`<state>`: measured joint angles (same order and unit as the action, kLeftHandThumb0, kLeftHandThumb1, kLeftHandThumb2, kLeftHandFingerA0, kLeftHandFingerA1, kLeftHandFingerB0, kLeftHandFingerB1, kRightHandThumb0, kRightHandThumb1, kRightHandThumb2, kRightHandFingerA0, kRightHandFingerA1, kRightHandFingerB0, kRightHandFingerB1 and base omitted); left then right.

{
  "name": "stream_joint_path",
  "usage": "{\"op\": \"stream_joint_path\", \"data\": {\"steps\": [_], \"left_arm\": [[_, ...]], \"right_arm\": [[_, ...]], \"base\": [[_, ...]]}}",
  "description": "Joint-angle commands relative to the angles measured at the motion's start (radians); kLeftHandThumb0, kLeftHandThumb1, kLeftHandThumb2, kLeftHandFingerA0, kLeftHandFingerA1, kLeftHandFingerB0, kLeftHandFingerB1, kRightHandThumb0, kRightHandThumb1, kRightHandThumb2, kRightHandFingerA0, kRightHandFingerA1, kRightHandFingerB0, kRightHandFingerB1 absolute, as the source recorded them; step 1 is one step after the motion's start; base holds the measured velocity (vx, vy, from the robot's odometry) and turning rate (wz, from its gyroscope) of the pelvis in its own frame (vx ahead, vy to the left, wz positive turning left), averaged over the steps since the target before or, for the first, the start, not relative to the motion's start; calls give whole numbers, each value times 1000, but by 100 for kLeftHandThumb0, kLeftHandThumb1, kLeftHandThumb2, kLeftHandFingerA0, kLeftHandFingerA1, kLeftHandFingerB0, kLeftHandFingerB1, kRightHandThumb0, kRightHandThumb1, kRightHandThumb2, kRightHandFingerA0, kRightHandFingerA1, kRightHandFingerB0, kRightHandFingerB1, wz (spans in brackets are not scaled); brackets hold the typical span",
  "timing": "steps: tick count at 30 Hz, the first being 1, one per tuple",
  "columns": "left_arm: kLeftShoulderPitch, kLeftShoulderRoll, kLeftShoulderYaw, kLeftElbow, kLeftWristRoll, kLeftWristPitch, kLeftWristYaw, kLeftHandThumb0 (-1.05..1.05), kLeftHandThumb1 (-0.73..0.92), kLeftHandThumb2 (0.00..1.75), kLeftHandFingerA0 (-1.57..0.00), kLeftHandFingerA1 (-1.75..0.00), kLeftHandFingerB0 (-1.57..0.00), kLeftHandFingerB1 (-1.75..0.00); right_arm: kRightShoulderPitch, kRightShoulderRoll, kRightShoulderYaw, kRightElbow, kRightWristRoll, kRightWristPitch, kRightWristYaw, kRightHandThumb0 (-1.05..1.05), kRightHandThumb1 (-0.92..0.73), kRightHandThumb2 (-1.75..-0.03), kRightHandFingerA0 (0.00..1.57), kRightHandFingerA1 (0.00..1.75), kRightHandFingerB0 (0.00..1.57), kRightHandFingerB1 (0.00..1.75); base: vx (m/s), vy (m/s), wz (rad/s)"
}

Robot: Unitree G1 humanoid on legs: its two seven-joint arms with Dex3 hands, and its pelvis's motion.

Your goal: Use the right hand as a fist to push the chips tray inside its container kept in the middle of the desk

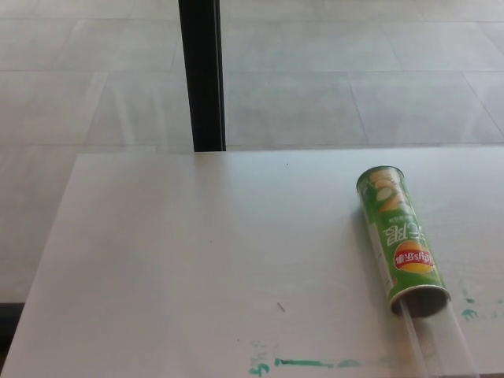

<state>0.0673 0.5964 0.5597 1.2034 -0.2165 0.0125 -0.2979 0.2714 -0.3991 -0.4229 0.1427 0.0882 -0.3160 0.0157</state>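
Tray (442, 340), clear, sticks out of the green can (400, 238) at 4 o'clock on the desk (189, 268); neither hand's visible, so I can't tell their state, and an off-axis push could roll the can away.

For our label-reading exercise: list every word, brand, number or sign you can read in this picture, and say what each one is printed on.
Red and yellow Lay's-style brand roundel, seen upside down, on the green chips can: lettering too blurred to read.
Large white characters above the roundel on the can: too blurred to read.
Green paint marks on the white desk: smears, not legible writing.
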Motion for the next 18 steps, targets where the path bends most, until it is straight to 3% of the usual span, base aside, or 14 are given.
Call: {"op": "stream_joint_path", "data": {"steps": [1, 10, 18], "left_arm": [[10, 24, 2, -4, -23, 15, -13, -22, 63, 138, -43, -85, -26, -74], [1, 28, 16, 3, -38, 31, -17, -21, 66, 139, -41, -84, -25, -74], [7, 34, 8, 8, -27, 13, -9, -22, 65, 139, -46, -87, -30, -77]], "right_arm": [[216, 34, 176, -570, 108, 61, 143, -53, -75, -63, 72, 58, 44, 39], [299, 13, 270, -669, 63, 21, 192, -50, -76, -63, 70, 64, 47, 39], [368, -74, 270, -702, 32, -65, 280, -51, -76, -63, 71, 60, 44, 38]], "base": [[0, 0, 0], [0, 0, 0], [0, 0, 0]]}}
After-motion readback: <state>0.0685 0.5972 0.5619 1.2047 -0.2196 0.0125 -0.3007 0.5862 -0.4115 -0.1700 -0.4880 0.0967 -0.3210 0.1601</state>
